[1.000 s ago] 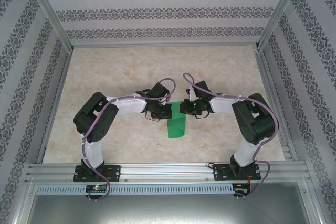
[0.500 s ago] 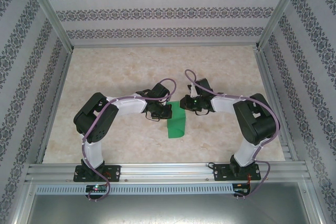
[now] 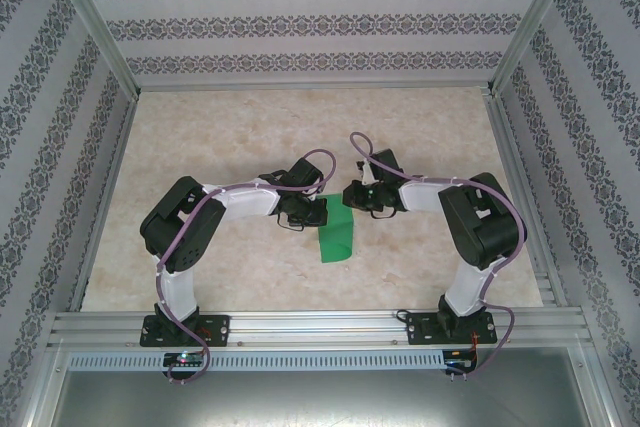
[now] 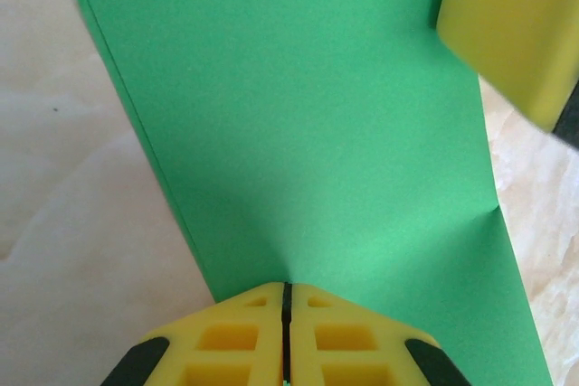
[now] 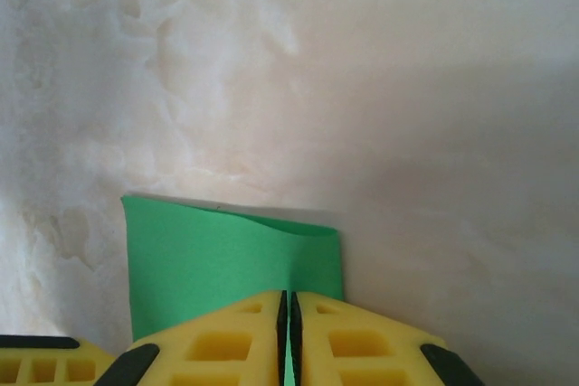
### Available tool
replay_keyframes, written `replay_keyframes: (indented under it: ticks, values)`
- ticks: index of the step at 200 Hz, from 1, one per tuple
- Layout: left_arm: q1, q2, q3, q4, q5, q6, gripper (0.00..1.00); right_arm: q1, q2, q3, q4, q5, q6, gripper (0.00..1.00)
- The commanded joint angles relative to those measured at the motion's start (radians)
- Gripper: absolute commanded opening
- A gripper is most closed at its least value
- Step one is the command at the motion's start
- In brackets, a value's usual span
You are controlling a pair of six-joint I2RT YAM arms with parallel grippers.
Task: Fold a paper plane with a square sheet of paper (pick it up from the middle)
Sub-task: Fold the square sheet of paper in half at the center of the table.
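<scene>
Left gripper (image 4: 286, 291) and right gripper (image 5: 289, 300) clamp tight on the square sheet of paper (image 3: 337, 239) (apparently halved); corner folds come next.

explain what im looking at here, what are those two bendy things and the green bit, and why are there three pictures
These are two robot arms bolted at the near edge of a marbled table. The wide picture is from a fixed camera above and behind them. The two close-ups are from cameras on the wrists, so each shows its own yellow fingers at the bottom. The green bit is a sheet of paper, folded so two layers show at one edge. The left gripper is pinched shut on one side of it, the right gripper on the other.
</scene>
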State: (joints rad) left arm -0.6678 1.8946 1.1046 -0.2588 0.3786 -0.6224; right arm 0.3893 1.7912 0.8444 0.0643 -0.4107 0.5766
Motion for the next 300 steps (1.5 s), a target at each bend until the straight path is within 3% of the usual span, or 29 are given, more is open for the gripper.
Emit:
replay_keyframes:
  ticks: [1, 45, 74, 119, 166, 257, 300]
  values:
    - [-0.004, 0.034, -0.055, -0.194, -0.111, 0.033, 0.1, -0.053, 0.03, 0.016, 0.03, 0.145, 0.006, 0.14]
    - [-0.004, 0.033, -0.058, -0.197, -0.112, 0.033, 0.1, -0.067, 0.038, 0.075, 0.006, 0.1, -0.018, 0.14]
    - [-0.004, 0.041, -0.05, -0.197, -0.111, 0.035, 0.1, -0.063, -0.059, 0.04, -0.018, 0.066, -0.02, 0.14]
    - [-0.004, 0.056, -0.03, -0.201, -0.105, 0.041, 0.1, 0.003, -0.125, -0.009, -0.001, -0.031, 0.03, 0.14]
    - [-0.004, 0.066, -0.018, -0.2, -0.099, 0.037, 0.1, 0.044, -0.029, 0.053, -0.034, 0.003, 0.019, 0.14]
    - [-0.004, 0.047, -0.036, -0.214, -0.11, 0.036, 0.1, -0.014, 0.064, 0.048, 0.012, 0.162, -0.002, 0.13]
    - [-0.004, 0.023, -0.059, -0.22, -0.117, 0.037, 0.1, -0.048, 0.073, 0.072, 0.039, 0.165, 0.009, 0.13]
